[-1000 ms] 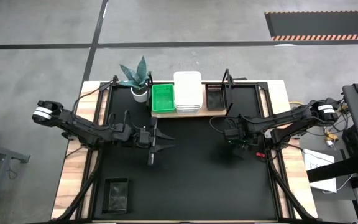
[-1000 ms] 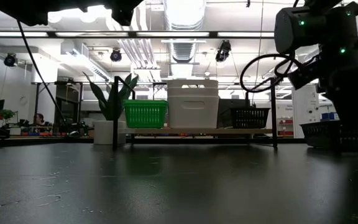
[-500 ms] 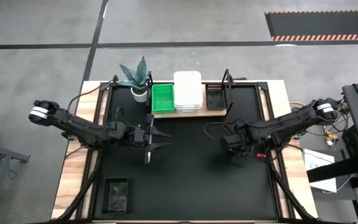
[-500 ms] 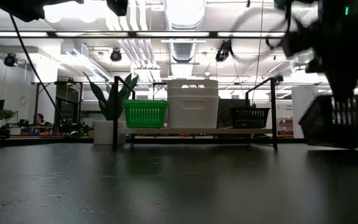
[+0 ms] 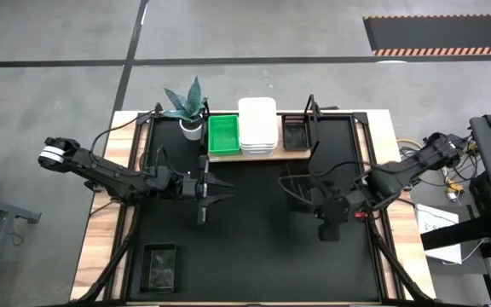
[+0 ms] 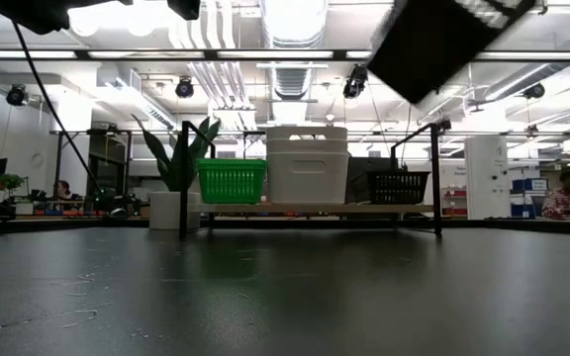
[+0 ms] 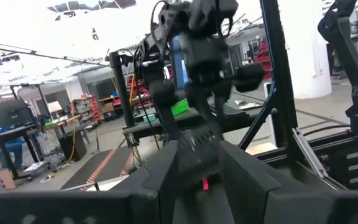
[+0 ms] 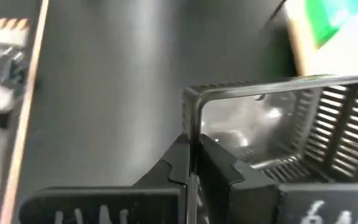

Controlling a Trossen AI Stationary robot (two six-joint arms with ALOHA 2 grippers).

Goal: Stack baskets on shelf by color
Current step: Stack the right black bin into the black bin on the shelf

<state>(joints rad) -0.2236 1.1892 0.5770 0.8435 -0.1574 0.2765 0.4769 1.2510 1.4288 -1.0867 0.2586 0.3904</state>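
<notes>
The right gripper (image 8: 191,163) pinches shut on the wall of a small black slotted plastic basket (image 8: 278,130), held tilted above the table's right-centre, well apart from the light-brown wooden shelf (image 5: 297,150). The left gripper (image 5: 216,188) hovers left-centre, part-open and empty.

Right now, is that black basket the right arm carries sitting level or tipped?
Tipped. In the low view the black basket hangs slanted above the table, its rim clamped in the right hand.
</notes>
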